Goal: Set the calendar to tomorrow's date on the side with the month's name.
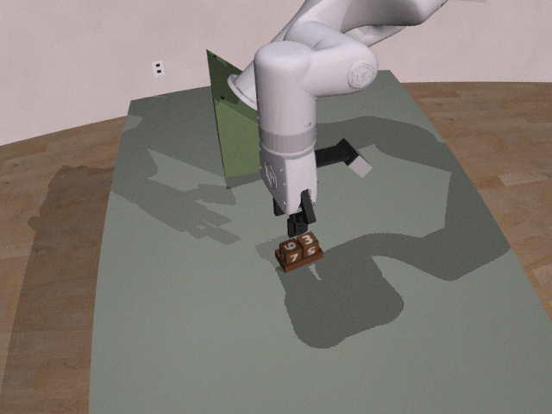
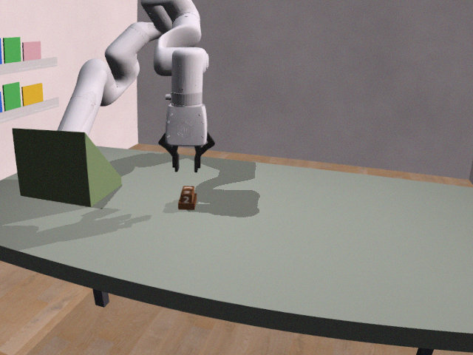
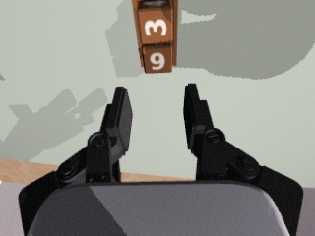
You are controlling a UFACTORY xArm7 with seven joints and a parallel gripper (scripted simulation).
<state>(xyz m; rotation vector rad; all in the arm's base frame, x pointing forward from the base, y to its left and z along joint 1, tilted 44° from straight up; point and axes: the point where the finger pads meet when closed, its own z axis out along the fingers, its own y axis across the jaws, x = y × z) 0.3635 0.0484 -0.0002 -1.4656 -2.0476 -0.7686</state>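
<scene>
A small brown tray (image 1: 287, 267) (image 2: 186, 207) lies flat on the table with two brown number cubes side by side in it. In the top view the left cube (image 1: 294, 257) (image 2: 186, 199) (image 3: 157, 61) shows 7 in front and a 6 or 9 on top. Its end face shows 2 in the exterior view. The right cube (image 1: 310, 250) (image 3: 156, 24) shows 5 in front and 3 on top. No month name is visible. My gripper (image 1: 297, 228) (image 2: 186, 169) (image 3: 157, 98) is partly open and empty, pointing down above the tray and cubes, touching neither.
A green wedge-shaped block (image 1: 241, 142) (image 2: 53, 168) stands by the arm's base. The camera on its black bracket (image 1: 332, 155) sticks out from the wrist. Arm shadows fall across the table (image 1: 187, 334) (image 2: 324, 244) around the tray.
</scene>
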